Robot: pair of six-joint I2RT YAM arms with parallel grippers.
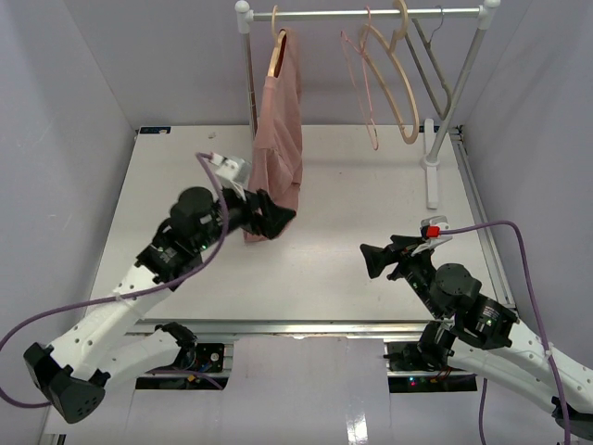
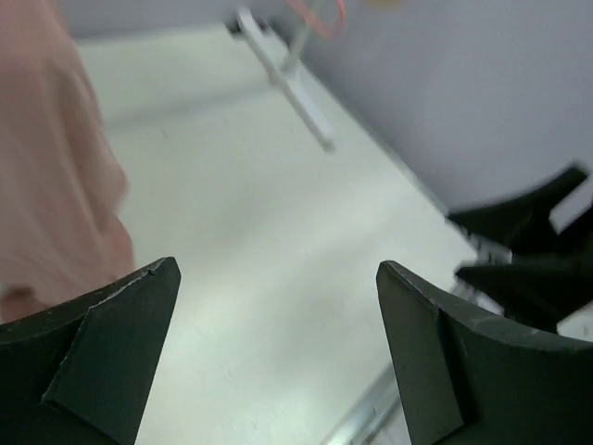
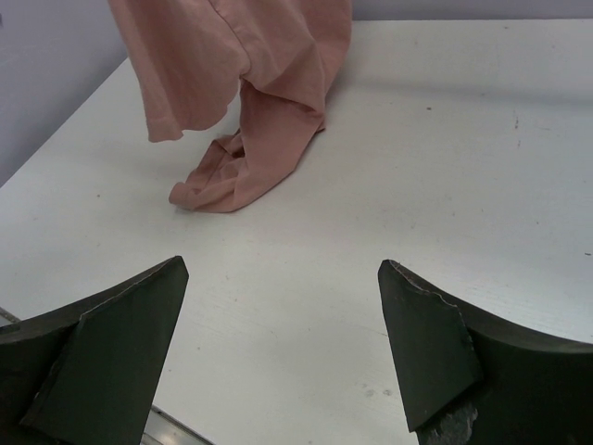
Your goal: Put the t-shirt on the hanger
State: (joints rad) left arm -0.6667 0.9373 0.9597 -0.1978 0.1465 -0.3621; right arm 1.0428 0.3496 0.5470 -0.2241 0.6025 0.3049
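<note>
The soft dusty-pink plain t-shirt (image 1: 283, 130) hangs from the pale beige wooden hanger (image 1: 275, 57) at the left end of the white rack rail (image 1: 352, 14). It drapes straight down, and its lower end lies crumpled on the white table (image 1: 371, 185). I see it edge-on from above, so I cannot tell whether both shoulders sit squarely on the hanger's arms. My left gripper (image 2: 278, 267) stands with its jaws wide apart and nothing between them. The pink cloth is just beside its left finger, and whether they touch I cannot tell. I judge the hanging to be as good as done and the step in hand to be getting clear of the cloth. To do that well, I would keep the jaws wide and back the left arm off toward its base, low and straight. That way no finger should catch the hem and drag the hanger along the rail. My right gripper (image 3: 283, 266) is also spread wide with nothing in it, high over bare table well apart from the shirt, and I would leave it out of this. No box or bin shows. The rail is the only holder, and besides the dressed hanger it carries a thin pink wire hanger (image 1: 372, 137), a bare beige wooden hanger (image 1: 409, 130) and a grey angular hanger (image 1: 434, 74).
</note>
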